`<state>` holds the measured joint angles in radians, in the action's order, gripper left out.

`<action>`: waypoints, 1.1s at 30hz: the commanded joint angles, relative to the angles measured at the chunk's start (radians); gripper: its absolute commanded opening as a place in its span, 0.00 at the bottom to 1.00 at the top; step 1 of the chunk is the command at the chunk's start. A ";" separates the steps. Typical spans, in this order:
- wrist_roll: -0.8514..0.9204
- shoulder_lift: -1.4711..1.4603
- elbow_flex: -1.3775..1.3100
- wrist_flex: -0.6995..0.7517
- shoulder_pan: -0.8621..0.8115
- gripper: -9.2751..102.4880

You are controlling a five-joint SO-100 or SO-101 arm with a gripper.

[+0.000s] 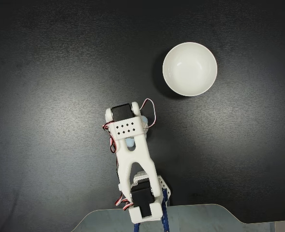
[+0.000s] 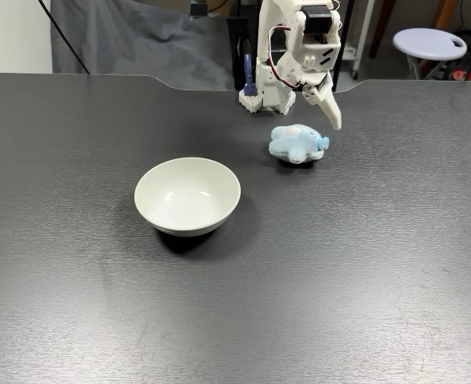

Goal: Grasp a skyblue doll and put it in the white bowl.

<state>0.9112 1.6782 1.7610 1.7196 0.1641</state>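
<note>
Two fixed views, dark bench (image 2: 363,264). Side-on fixed view, left to right: white bowl (image 2: 187,194) stood upright and empty near bench centre; skyblue doll (image 2: 297,143) lay on bench right of bowl, well apart from it; white claw (image 2: 331,120) hung just above doll's right side, one pointed finger (image 2: 329,110) visible, claw spread or pressed together could not be told. Top-down fixed view: arm (image 1: 132,159) covered most of doll (image 1: 130,142); bowl (image 1: 189,69) at upper right.
</note>
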 commanded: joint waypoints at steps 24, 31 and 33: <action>0.028 -0.100 0.000 0.046 0.003 0.59; 0.028 -0.160 0.000 0.046 0.003 0.59; 0.028 -0.193 0.000 0.046 0.003 0.59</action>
<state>0.9281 1.5002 1.7687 1.7196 0.1641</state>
